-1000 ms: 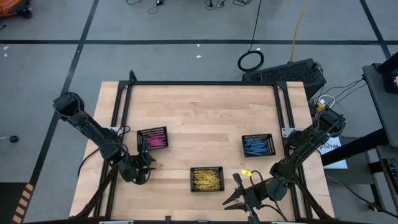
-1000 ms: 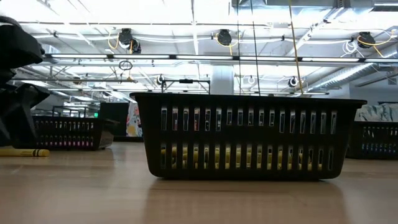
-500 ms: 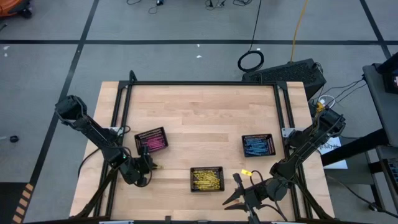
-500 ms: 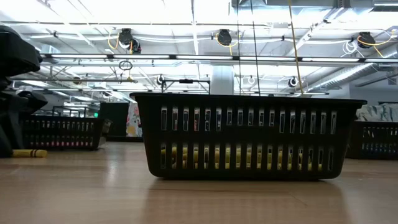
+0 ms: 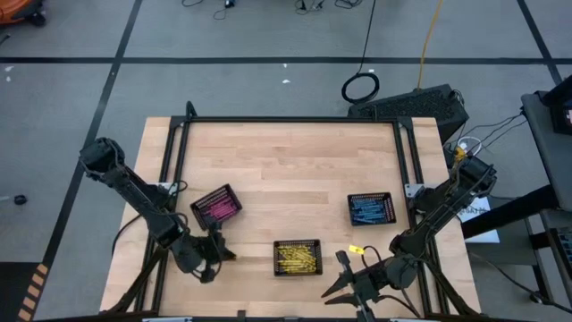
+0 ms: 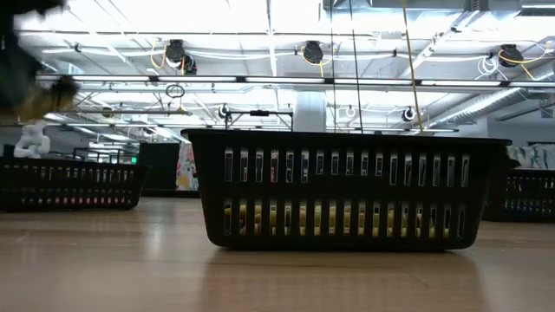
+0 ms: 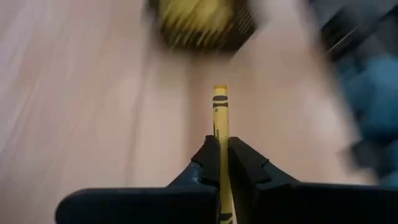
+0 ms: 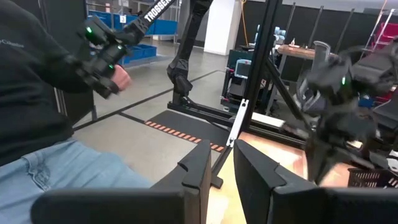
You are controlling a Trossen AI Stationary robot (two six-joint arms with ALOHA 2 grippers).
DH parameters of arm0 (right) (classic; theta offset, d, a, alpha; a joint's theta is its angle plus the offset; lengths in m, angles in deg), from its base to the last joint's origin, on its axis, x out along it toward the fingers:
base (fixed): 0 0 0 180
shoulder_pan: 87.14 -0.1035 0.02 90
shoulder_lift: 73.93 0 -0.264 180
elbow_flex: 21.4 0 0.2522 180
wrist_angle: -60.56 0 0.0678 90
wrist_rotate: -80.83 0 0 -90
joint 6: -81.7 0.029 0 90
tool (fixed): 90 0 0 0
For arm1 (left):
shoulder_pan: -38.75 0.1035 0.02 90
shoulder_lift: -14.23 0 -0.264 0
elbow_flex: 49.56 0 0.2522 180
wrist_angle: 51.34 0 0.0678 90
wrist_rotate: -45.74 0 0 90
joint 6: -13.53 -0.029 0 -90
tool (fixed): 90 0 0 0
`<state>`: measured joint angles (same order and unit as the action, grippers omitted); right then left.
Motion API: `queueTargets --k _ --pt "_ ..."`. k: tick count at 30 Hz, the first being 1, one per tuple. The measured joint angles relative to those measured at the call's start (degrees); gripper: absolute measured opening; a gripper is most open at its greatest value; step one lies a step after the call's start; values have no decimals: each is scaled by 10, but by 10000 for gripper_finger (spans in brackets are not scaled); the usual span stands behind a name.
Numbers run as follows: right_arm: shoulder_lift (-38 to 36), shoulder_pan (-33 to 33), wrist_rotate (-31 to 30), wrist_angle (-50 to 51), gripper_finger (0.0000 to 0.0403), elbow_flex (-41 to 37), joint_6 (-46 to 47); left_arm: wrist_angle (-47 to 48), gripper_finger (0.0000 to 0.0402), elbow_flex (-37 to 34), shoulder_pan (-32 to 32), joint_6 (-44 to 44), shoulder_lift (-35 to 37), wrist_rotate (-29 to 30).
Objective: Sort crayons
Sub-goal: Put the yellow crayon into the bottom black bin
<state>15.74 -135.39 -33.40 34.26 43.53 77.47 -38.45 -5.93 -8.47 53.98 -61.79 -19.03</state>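
Note:
In the left wrist view a yellow crayon sticks out forward from my left gripper, which is shut on it. From above, that gripper hangs over the table between the pink tray and the yellow tray. The low view shows it only as a blur at the top left. The blue tray stands at the right. My right gripper is held level near the table's near edge, open, with nothing between its fingers. A yellow tag hangs on the cable beside it. My left gripper pinches the yellow crayon's shaft between its two fingers. The crayon lies along the fingers: its front part juts past the tips and its back part runs between them. The fingers slant downward. The crayon is lifted clear of the table.
The yellow tray fills the middle of the low view, with the pink tray at its left and the blue tray at its right. A person sits beyond the table's near edge. Bare wood lies across the table's far half.
My left gripper has shut on the yellow crayon that lay on the table beside the pink tray. It has lifted the crayon clear and moved toward the table's near edge. The pink tray has turned a little where it stands.

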Motion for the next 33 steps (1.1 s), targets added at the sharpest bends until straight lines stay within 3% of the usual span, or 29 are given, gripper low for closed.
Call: queueTargets --k 9,16,22,28,33 --pt "0 0 0 0 55 0 -1 -173 8 76 46 -145 -7 49" --pt "0 0 -44 -5 55 0 -14 -278 8 125 109 -201 -117 9" --pt "-4 -6 -56 -5 54 0 -16 -255 8 221 162 -203 -240 -57" --pt "-7 -21 -196 9 54 0 7 -133 8 311 202 -199 -310 -115" --pt "-8 -28 -211 14 54 0 7 -58 15 353 219 -198 -334 -118"
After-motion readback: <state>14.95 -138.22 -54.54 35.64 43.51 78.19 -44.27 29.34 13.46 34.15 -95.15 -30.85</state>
